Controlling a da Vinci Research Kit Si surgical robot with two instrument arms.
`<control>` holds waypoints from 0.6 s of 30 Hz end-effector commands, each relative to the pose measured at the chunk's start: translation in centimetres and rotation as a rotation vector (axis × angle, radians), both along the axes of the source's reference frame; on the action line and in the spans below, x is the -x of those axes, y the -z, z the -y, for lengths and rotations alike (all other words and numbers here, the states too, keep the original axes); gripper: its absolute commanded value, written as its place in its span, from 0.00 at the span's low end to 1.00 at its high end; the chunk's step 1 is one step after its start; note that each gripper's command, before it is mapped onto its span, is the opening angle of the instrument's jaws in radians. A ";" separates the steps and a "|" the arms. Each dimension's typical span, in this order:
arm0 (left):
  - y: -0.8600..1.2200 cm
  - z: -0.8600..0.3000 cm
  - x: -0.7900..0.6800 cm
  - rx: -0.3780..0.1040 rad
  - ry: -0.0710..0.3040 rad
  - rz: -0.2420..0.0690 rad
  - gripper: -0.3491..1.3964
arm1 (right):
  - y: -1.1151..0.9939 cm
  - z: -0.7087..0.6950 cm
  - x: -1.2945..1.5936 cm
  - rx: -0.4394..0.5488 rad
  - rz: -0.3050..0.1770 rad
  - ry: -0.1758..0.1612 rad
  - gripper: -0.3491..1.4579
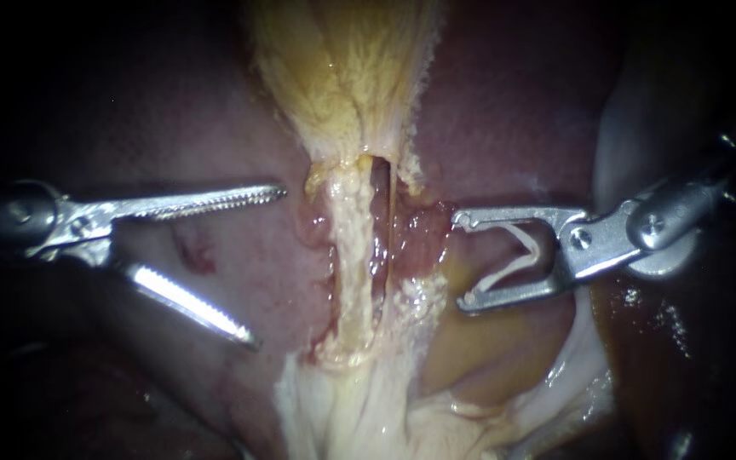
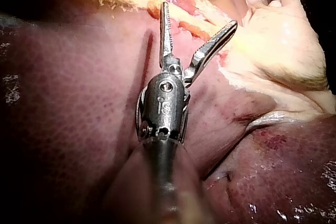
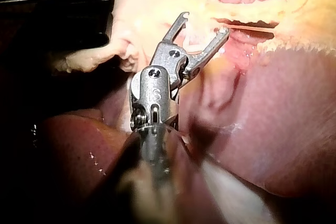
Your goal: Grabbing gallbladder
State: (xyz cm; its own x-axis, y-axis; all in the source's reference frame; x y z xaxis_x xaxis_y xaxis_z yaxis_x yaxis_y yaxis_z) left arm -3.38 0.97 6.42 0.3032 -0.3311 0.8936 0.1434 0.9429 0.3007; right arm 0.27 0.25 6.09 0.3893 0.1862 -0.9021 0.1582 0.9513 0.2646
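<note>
The gallbladder [image 1: 342,68] is the yellowish, fibrous cone at the top centre. From it a pale tube [image 1: 351,247] and a thinner strand [image 1: 390,230] run down over raw red tissue. My left instrument [image 1: 267,267] has serrated jaws spread wide over the liver, left of the tube and touching nothing; in the left wrist view my left instrument [image 2: 199,14] points at the yellow tissue. My right instrument [image 1: 460,261] sits just right of the tubes, its jaws apart and carrying a white V-shaped clip [image 1: 523,254]. That right instrument [image 3: 205,22] also faces the tubes.
Dark red liver [image 1: 172,102] surrounds the field. Pale white tissue [image 1: 359,409] spreads at the bottom centre, with a yellow-brown patch [image 1: 479,349] under the right jaws. A pale fold [image 1: 632,111] lies behind the right shaft.
</note>
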 end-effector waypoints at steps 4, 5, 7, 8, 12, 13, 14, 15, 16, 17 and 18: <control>0.01 0.00 -0.01 -0.001 -0.002 -0.002 0.92 | 0.00 0.00 0.00 0.000 0.000 0.000 0.47; 0.01 0.00 -0.01 -0.001 -0.002 -0.002 0.92 | 0.00 0.00 0.00 0.000 0.000 0.000 0.47; 0.01 0.00 0.00 0.000 0.000 -0.003 0.92 | 0.00 0.00 0.00 0.000 0.000 0.000 0.47; 0.01 0.00 -0.01 0.000 0.000 -0.003 0.92 | 0.00 0.00 0.00 0.000 0.000 0.000 0.47; 0.00 -0.01 0.00 -0.035 0.027 -0.009 0.92 | 0.00 0.00 0.00 0.000 0.000 0.000 0.47; -0.01 -0.02 -0.01 -0.061 0.043 -0.010 0.92 | 0.00 0.00 0.00 0.000 0.000 0.000 0.47; -0.02 -0.03 -0.01 -0.075 0.057 -0.013 0.91 | 0.00 0.00 0.00 0.000 0.000 0.000 0.47; -0.04 -0.05 -0.01 -0.090 0.069 -0.015 0.91 | 0.00 0.00 0.00 0.000 0.000 0.000 0.47; -0.05 -0.06 -0.01 -0.110 0.083 -0.016 0.90 | 0.00 0.00 0.00 0.000 0.000 0.000 0.47; -0.07 -0.08 -0.01 -0.136 0.099 -0.017 0.89 | 0.00 0.00 0.00 0.000 0.000 0.000 0.47; -0.09 -0.10 0.00 -0.162 0.116 -0.018 0.88 | 0.00 0.00 0.00 0.000 0.000 0.000 0.47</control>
